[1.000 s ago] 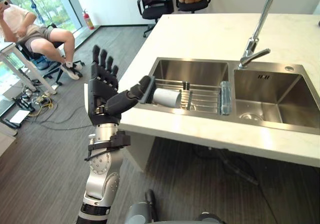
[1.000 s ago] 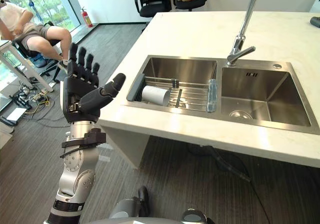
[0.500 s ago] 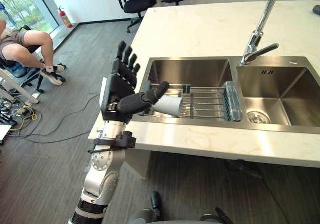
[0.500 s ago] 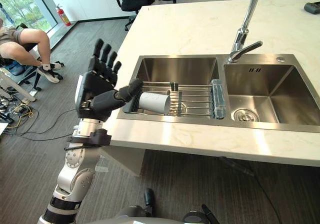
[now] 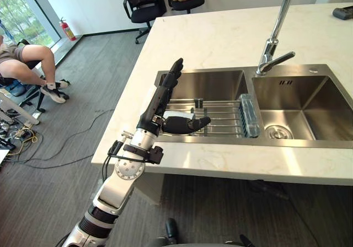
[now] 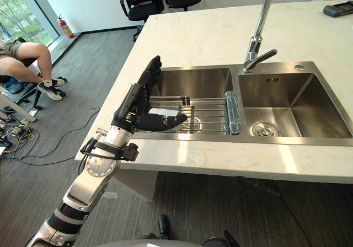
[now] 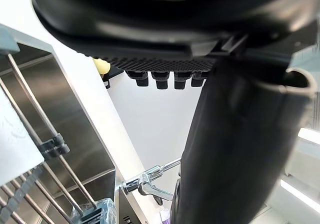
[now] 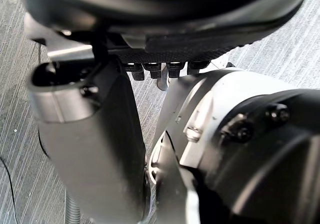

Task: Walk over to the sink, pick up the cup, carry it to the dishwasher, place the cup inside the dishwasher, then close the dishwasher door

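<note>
A white cup (image 6: 158, 113) lies on its side on the wire rack (image 5: 222, 113) in the sink's left basin (image 5: 212, 84). My left hand (image 5: 160, 100) reaches over that basin's near left corner. It is open, with its fingers straight and pointing toward the far wall. Its thumb (image 5: 188, 124) stretches across the cup's near side and hides most of it in the left eye view. In the left wrist view the cup (image 7: 14, 145) shows as a white edge past the thumb (image 7: 226, 149). My right hand (image 8: 95, 149) hangs open above the carpet.
A tall faucet (image 5: 274, 44) stands behind the divide between the basins, and the right basin (image 5: 311, 112) has a drain. A clear brush holder (image 5: 248, 114) sits at the rack's right end. A seated person (image 5: 30, 59) is far left; office chairs (image 5: 142, 4) stand beyond the counter.
The camera view has shifted slightly. My left hand went from beside the counter's edge to over the left basin, turned edge-on, its thumb now lying across the cup.
</note>
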### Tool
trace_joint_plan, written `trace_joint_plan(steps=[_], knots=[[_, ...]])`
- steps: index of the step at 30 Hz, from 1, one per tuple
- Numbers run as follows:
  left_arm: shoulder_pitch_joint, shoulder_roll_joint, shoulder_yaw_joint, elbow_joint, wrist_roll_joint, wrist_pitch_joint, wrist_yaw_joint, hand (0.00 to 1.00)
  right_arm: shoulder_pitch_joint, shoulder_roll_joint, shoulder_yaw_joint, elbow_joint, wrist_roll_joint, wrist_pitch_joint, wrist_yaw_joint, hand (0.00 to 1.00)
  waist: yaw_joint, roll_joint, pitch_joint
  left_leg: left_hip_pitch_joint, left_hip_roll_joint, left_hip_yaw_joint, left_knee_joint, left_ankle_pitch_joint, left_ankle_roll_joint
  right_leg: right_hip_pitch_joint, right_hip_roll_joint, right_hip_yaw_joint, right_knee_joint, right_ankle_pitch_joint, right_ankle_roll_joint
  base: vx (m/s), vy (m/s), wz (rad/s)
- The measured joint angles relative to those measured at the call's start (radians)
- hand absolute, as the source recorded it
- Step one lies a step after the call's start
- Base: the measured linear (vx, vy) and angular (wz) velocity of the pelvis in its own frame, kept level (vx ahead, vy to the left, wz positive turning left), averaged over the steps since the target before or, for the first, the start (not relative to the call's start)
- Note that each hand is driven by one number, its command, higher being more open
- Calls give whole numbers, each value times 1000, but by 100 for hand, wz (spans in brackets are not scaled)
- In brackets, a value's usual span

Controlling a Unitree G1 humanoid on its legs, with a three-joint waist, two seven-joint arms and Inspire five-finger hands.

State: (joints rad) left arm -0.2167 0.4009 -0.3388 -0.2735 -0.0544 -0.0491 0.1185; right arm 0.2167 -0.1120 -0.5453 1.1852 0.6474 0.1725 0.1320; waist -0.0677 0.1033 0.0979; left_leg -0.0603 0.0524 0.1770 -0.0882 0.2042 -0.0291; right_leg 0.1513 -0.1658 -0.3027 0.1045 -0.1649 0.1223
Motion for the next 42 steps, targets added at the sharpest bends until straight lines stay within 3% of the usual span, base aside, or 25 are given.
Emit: trace_joint_plan(steps=[7, 15, 24, 34, 42], knots=[[-84, 60, -7, 3, 114, 3, 10, 100, -4, -1, -64, 22, 28, 31, 13, 100, -2, -11, -11, -5, 1, -8, -4, -1, 0, 8, 7, -8, -23, 17, 1, -48, -9, 3], [-172, 150, -91, 103, 333, -10, -17, 100, -5, 0, -87, 42, 78, 47, 16, 100, -19, -36, -25, -6, 4, 13, -5, 1, 5, 5, 10, 14, -48, 38, 2, -21, -9, -8], [-223, 181, -125, 239, 349, 64, -10, 100, -8, 6, -119, 42, 86, 67, 23, 100, -35, -57, -28, -1, 9, 30, -5, 1, 6, 1, 10, 32, -51, 45, 0, -9, -7, -6], [-234, 273, -172, 458, 351, 64, -35, 100, 1, 16, -126, 23, 102, 80, 24, 100, -41, -78, -14, 13, 18, 35, -6, -9, -1, 19, 16, 26, -67, 45, 0, -13, -9, -2], [-270, 285, -199, 479, 352, 104, -55, 100, 13, 27, 16, -21, 102, 36, 20, 100, -70, -94, 0, 19, 13, 47, -6, -19, -2, 29, 10, 25, -87, 46, 6, 10, -10, -3]])
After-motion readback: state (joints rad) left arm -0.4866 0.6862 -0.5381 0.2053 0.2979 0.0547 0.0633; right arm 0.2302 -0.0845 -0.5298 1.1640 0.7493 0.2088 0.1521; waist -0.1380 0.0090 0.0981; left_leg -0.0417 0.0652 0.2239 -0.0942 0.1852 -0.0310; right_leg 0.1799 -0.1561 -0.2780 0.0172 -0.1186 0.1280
